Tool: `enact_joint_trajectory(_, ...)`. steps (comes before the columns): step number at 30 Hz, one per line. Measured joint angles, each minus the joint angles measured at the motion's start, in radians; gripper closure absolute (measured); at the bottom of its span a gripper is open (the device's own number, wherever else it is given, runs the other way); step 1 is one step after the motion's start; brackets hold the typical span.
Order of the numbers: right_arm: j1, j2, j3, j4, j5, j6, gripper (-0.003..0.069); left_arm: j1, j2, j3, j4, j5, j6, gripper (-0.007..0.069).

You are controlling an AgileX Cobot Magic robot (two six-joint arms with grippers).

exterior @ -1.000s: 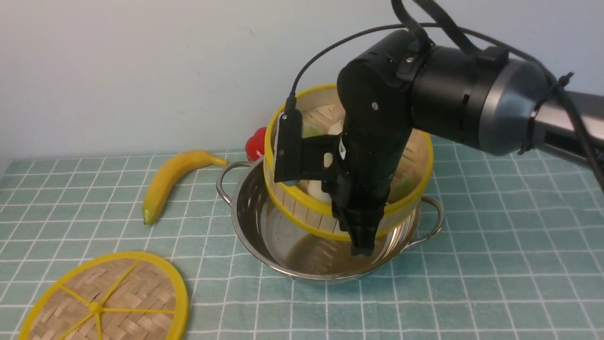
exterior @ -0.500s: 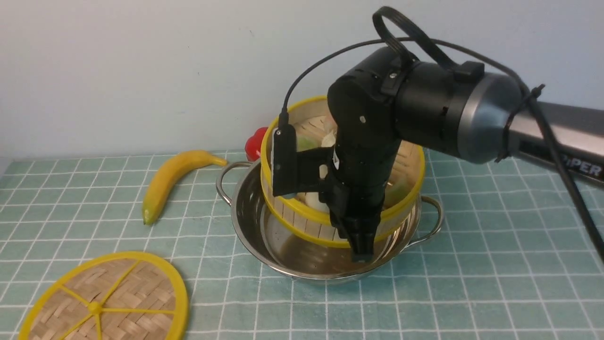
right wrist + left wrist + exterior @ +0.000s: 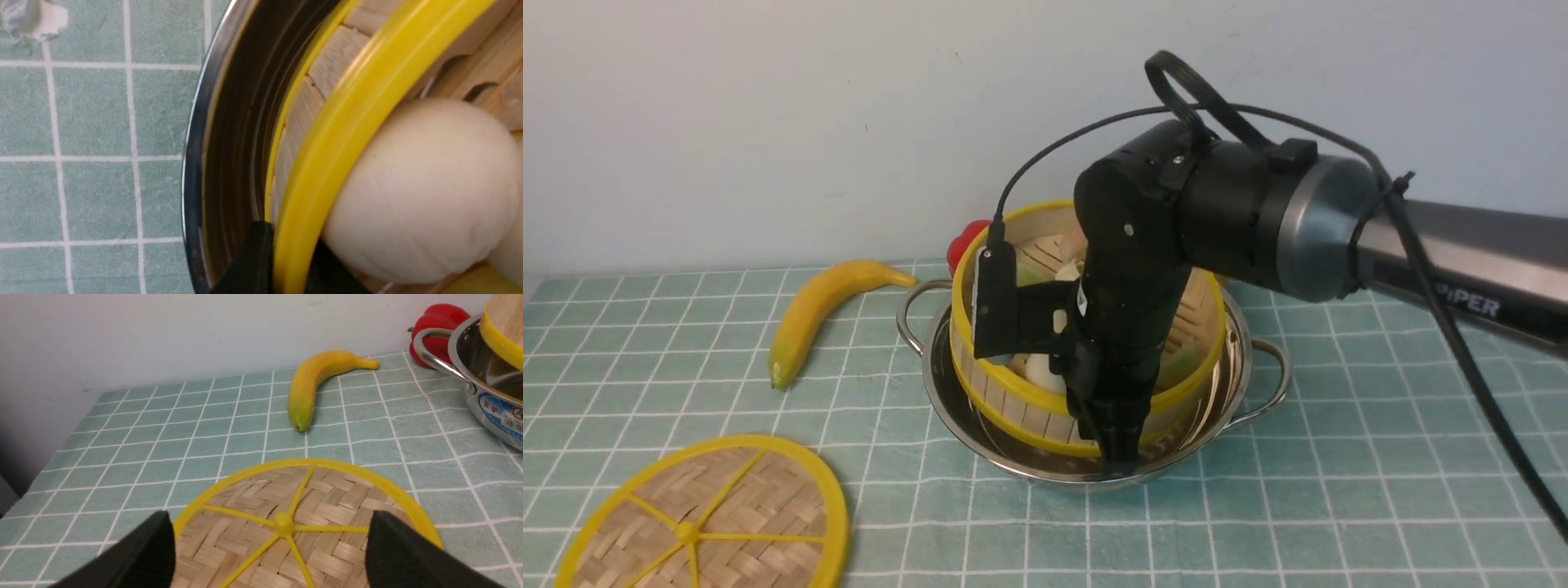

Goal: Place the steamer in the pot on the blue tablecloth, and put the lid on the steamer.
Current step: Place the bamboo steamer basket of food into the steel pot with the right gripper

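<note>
The right claw (image 3: 1119, 457) is clenched on the rim of the steamer (image 3: 1005, 404) at six o'clock, one finger inside and one outside, and the steamer is still being lowered into the pot (image 3: 941, 384) on the blue tablecloth (image 3: 1339, 449). At eight o'clock from the pot the lid (image 3: 711, 523) lies flat, with the left claw (image 3: 269, 539) spread wide above it, gripping nothing; a banana (image 3: 825, 310) lies at ten o'clock.

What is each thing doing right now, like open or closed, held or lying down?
steamer: uncovered, bun inside, on its way down into the pot, rim gripped.
pot: upright on the tablecloth, the steamer partly inside.
lid: off, lying flat on the tablecloth.
right gripper: shut on the steamer's rim.
left gripper: open, above the lid.
banana: lying loose on the tablecloth.
red pepper: behind the pot, untouched.
</note>
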Motion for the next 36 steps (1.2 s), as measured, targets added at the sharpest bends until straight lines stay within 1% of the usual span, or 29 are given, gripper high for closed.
enact_joint_trajectory(8, 0.0, 0.061, 0.0, 0.004, 0.002, 0.0, 0.0598, 0.0, 0.0, 0.0, 0.0, 0.0, 0.0, 0.0046)
enact_joint_trajectory(24, 0.0, 0.063, 0.0, -0.015, -0.001, 0.0, 0.0592, 0.0, 0.0, 0.0, 0.0, 0.0, 0.0, 0.0046)
enact_joint_trajectory(27, 0.0, 0.063, -0.003, -0.018, -0.001, -0.001, 0.0548, 0.0, 0.0, 0.0, 0.0, 0.0, 0.0, 0.0046)
enact_joint_trajectory(28, 0.0, 0.063, -0.004, -0.024, -0.001, -0.002, 0.0544, 0.0, 0.0, 0.0, 0.0, 0.0, 0.0, 0.0046)
enact_joint_trajectory(33, 0.0, 0.061, -0.008, -0.024, -0.011, -0.005, 0.0409, 0.0, 0.0, 0.0, 0.0, 0.0, 0.0, 0.0046)
enact_joint_trajectory(36, 0.0, 0.061, -0.009, -0.03, -0.013, -0.008, 0.0363, 0.0, 0.0, 0.0, 0.0, 0.0, 0.0, 0.0046)
